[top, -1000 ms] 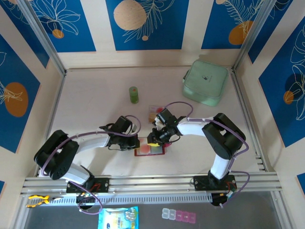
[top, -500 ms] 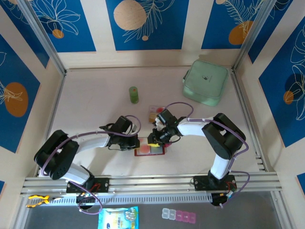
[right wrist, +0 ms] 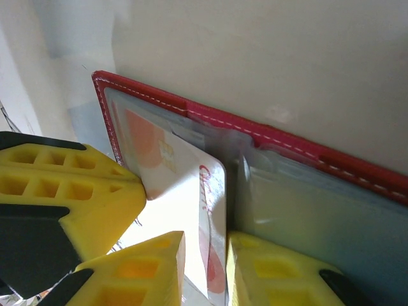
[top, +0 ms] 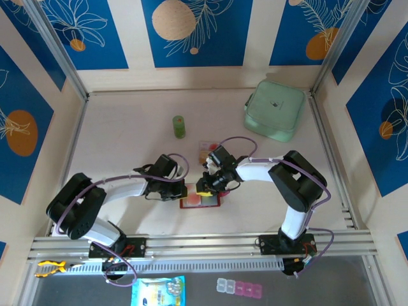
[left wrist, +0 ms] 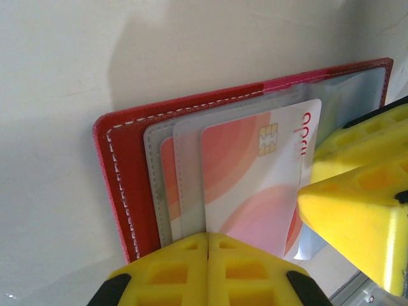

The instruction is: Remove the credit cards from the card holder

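Pale table (top: 127,153). Open on it, small red folding card holder (left wrist: 121,191), left edge pressed by closed left end effector (left wrist: 208,237), probably against sliding. Over holder's middle, right end effector (right wrist: 205,239) part open around pink-white plastic credit card (right wrist: 185,191), partly out of clear pocket (left wrist: 185,146).

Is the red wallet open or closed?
Open. The wallet lies spread flat with its clear pockets facing up, and a card with a chip shows on top of them.

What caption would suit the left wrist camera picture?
Shut left gripper at the open red card holder; right gripper is part open around its pink-and-white credit card.
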Motion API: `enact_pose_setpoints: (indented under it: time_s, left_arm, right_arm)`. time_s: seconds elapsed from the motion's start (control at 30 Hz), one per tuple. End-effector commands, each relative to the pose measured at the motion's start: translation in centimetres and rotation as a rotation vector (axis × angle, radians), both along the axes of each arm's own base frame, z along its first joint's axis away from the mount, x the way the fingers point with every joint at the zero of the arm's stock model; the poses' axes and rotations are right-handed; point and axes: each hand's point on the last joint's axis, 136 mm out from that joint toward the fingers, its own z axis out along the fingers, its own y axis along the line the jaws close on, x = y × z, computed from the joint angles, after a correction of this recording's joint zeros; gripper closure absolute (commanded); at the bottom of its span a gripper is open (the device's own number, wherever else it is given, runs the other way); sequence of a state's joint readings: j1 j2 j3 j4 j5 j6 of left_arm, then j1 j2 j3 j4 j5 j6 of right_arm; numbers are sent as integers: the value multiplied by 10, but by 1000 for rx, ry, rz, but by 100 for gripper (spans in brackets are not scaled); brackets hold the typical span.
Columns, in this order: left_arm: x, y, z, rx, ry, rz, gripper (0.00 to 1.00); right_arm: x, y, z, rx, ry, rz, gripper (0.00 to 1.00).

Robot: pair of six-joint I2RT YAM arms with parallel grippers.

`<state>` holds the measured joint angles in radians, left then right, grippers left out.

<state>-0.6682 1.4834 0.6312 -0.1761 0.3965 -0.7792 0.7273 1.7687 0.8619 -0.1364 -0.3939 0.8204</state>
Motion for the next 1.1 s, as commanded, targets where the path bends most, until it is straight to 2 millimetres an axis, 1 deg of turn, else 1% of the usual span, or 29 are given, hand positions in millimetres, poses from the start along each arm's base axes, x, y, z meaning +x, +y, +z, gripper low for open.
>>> enact_pose_setpoints:
  time_s: [0.0,0.27,0.6,0.67,0.8,0.87,1.07]
  left_arm:
    - [-5,6,-10,52,28,-3,99]
    - [-4,5,-9,48,27,-2,99]
    - [-5,6,-9,50,29,-1,99]
    - [-5,6,-9,49,30,1,99]
    - [-5,6,-10,50,33,0,99]
    - [-5,6,-11,51,35,1,99]
    - [-6,7,-10,52,30,1,99]
  right_arm:
    - [-5,1,8,28,0,12,77]
    - [-2,0,20,89,-16,-12,83]
    - [-3,-1,16,103,-12,-17,91]
    - [-3,0,15,112,-14,-14,91]
    - [-4,4,14,143,-4,-5,86]
    - [-5,4,13,147,-5,-3,86]
    - [-4,1,12,137,-17,-11,90]
